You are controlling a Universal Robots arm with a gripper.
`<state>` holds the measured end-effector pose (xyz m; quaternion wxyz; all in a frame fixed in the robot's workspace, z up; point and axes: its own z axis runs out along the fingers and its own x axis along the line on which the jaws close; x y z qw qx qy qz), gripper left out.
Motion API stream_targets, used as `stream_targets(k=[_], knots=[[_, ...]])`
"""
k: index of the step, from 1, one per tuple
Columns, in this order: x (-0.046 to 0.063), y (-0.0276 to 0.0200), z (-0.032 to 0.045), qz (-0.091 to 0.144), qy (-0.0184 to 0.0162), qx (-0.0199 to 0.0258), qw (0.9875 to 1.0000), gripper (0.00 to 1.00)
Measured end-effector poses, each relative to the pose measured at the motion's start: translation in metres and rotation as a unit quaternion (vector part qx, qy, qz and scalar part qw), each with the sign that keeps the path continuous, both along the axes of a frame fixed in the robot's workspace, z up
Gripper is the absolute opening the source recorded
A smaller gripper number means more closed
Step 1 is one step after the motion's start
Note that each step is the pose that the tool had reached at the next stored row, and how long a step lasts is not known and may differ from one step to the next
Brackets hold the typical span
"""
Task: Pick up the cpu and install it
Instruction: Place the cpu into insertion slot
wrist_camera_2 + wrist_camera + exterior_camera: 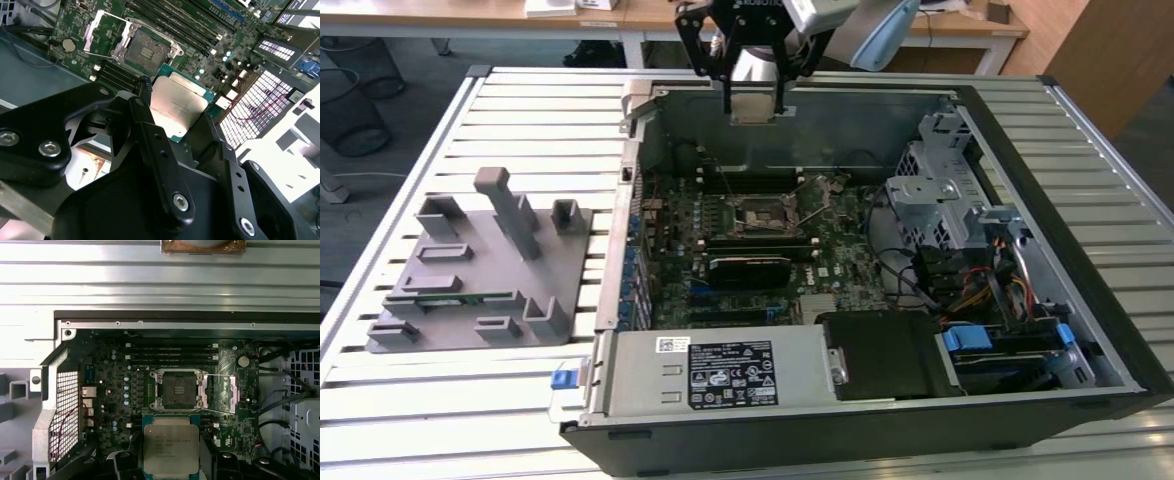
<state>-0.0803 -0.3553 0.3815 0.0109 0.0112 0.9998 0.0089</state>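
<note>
My gripper hangs above the far edge of the open computer case and is shut on the cpu, a small flat square chip with a silvery top and a pale green rim. In both wrist views the black fingers clamp two opposite edges of the cpu. Below it on the green motherboard lies the black socket, bare inside, with its metal cover plate swung open to one side.
The case rests on a slatted metal table. A grey fixture tray stands at the exterior view's left. Inside the case are a power supply, a drive cage, coloured cables and memory slots.
</note>
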Motion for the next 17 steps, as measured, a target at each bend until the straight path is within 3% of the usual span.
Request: stream_targets(k=[7, 17], knots=[[0.0000, 0.0006, 0.0000, -0.025, 0.0000, -0.0006, 0.9997, 0.54], [0.0000, 0.0017, 0.0000, -0.040, 0.0000, -0.0015, 0.9992, 0.54]])
